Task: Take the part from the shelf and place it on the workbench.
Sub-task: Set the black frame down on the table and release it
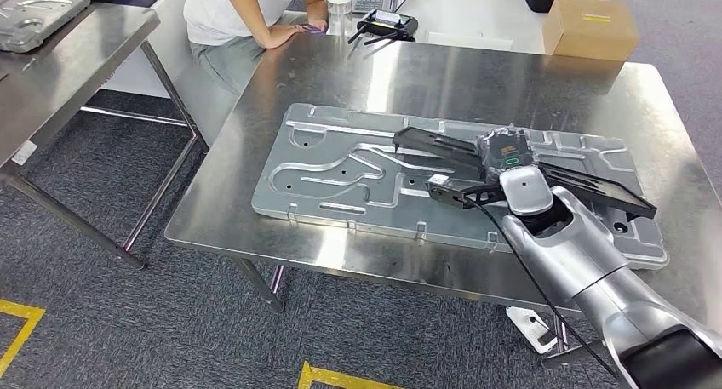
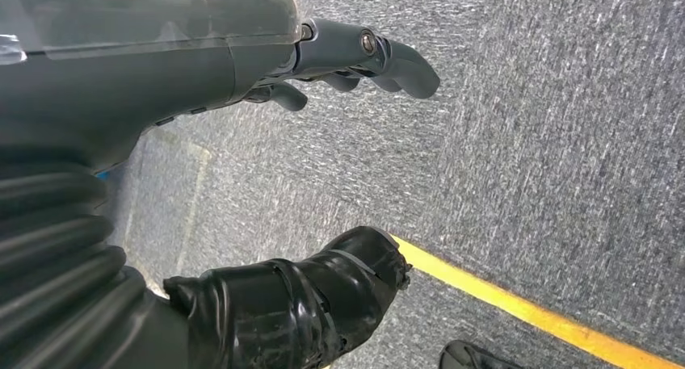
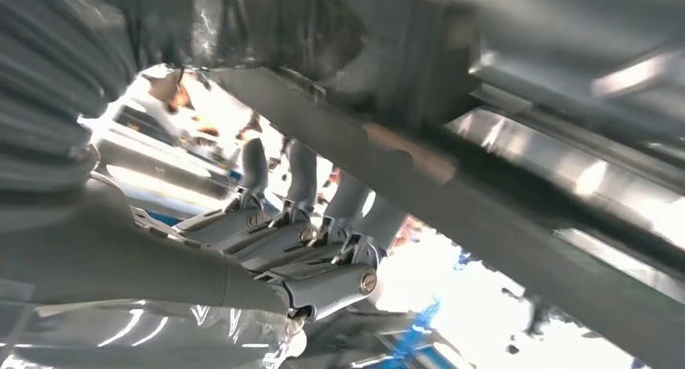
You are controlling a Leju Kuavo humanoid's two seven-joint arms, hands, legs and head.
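A long black frame-like part [image 1: 596, 189] stretches across a large grey stamped metal plate [image 1: 340, 176] that lies flat on the steel workbench [image 1: 443, 74]. My right hand [image 1: 504, 153] grips the black part near its middle, over the right half of the plate. In the right wrist view the fingers [image 3: 307, 183] curl up around a dark bar of the part [image 3: 485, 199]. I cannot tell if the part touches the plate. My left hand [image 2: 339, 62] hangs over the carpet and holds nothing, its fingers loosely apart.
A person in a white shirt [image 1: 230, 14] leans on the workbench's far edge. A bottle [image 1: 339, 6], a black controller [image 1: 387, 23] and a cardboard box [image 1: 590, 27] sit at the back. A second table [image 1: 77, 74] at left carries another grey plate [image 1: 34, 14].
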